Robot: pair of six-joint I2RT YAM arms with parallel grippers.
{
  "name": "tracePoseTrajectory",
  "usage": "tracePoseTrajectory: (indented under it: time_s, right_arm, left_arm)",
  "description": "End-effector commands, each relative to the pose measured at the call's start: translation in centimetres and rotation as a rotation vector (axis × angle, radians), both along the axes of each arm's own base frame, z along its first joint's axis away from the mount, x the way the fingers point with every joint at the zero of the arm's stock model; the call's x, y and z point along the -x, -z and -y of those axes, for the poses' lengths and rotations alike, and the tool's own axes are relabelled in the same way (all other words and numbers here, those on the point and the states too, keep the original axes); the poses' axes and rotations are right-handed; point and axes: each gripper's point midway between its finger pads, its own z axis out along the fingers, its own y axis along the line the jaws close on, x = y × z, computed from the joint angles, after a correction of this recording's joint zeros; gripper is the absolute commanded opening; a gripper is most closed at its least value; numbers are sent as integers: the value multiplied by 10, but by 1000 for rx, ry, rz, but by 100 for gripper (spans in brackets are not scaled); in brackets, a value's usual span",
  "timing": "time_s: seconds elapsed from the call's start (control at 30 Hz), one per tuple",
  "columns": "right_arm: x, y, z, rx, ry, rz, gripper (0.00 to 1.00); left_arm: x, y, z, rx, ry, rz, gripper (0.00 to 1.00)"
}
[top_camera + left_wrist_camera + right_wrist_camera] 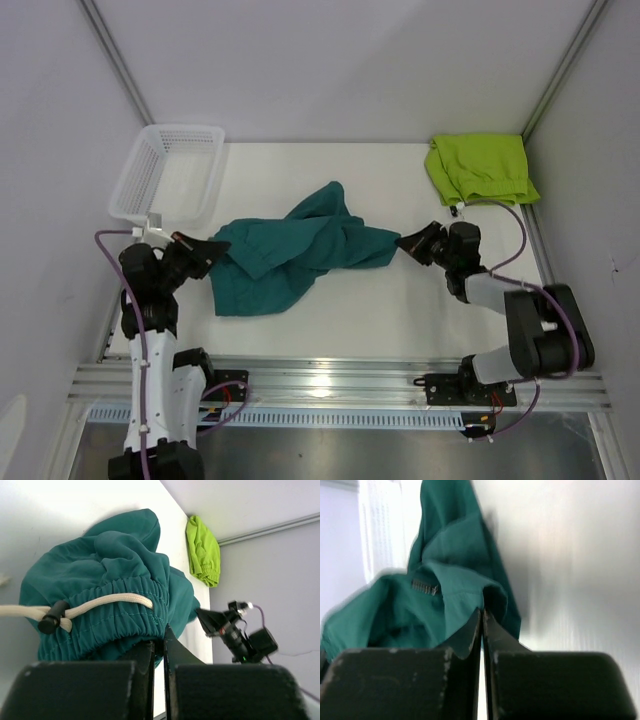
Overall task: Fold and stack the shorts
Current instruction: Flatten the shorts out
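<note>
The dark teal shorts [290, 255] lie crumpled across the middle of the white table. My left gripper [222, 250] is shut on their elastic waistband [125, 620] at the left end, where the white drawstring [110, 600] with a black toggle hangs. In the left wrist view the left gripper [160, 632] shows its fingers pressed together under the fabric. My right gripper [403, 241] is shut on the right edge of the teal shorts [450, 555]. In its own view the right gripper [482, 611] pinches a fold. The lime green shorts [478, 167] lie folded at the back right corner.
A white plastic mesh basket [135, 175] stands at the back left, just behind my left arm. Grey walls with metal frame rails enclose the table on three sides. An aluminium rail runs along the near edge by the arm bases.
</note>
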Motion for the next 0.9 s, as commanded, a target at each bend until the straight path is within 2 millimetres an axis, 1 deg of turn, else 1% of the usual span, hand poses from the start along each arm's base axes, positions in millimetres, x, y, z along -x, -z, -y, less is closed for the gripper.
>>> tracePoseTrajectory:
  time_s: [0.0,0.03,0.07,0.1,0.13,0.17,0.2,0.23,0.27,0.3,0.37,0.4,0.43,0.5,0.53,0.57,0.6,0.63,0.67,0.7,0.73,0.77,0.87]
  right_arm:
    - [34,1,4,166,-7,36,0]
    - [46,1,-4,191,-35,45,0]
    - [55,1,-6,218,-41,52,0]
    - [63,-4,1,269,-10,75,0]
    - [77,6,3,299,-13,61,0]
    - [88,7,-2,316,-36,72,0]
    - [95,3,6,339,1,86,0]
    - [107,14,9,355,5,67,0]
    - [114,17,11,363,11,68,0]
    - [121,24,16,376,22,49,0]
    - [133,25,19,346,35,64,0]
    - [140,29,18,350,21,57,0]
    - [143,28,20,344,36,55,0]
    - [145,28,22,358,50,52,0]
    - [145,27,23,359,59,43,0]
    - [143,25,26,365,76,41,0]
    - [143,26,26,371,76,37,0]
    - [142,26,26,376,74,34,0]
    - [142,30,26,386,71,17,0]
    - [141,29,24,383,69,18,0]
    - [141,30,23,383,66,13,0]
    - [140,32,22,381,63,4,0]
    - [136,32,20,383,60,2,0]
  left_arm:
    - [-15,-30,-5,24,-1,89,0]
    - [-22,-27,-8,33,-4,71,0]
    - [-26,-26,-10,42,-6,62,0]
    - [-28,-26,-11,64,-6,55,0]
    - [-34,-23,-13,77,-5,54,0]
    - [-36,-22,-15,86,-7,56,0]
    - [-37,-15,-17,107,-16,33,0]
    - [-41,-17,-20,103,-20,52,0]
    - [-44,-15,-25,103,-34,52,0]
    - [-47,-12,-29,100,-44,46,0]
    - [-51,-4,-37,96,-67,25,0]
    - [-53,-1,-43,91,-85,19,0]
    - [-55,0,-48,88,-99,16,0]
    - [-58,5,-58,86,-127,4,5]
    - [-59,5,-62,83,-137,2,10]
    - [-59,8,-68,81,-151,-7,24]
    - [-59,8,-69,83,-151,-8,33]
    - [-58,8,-68,85,-138,-8,44]
    - [-57,8,-66,78,-129,-5,72]
    - [-54,9,-64,76,-124,-15,81]
    - [-51,10,-64,72,-123,-24,92]
    - [-48,14,-62,59,-118,-39,96]
    - [-34,18,-57,36,-108,-72,99]
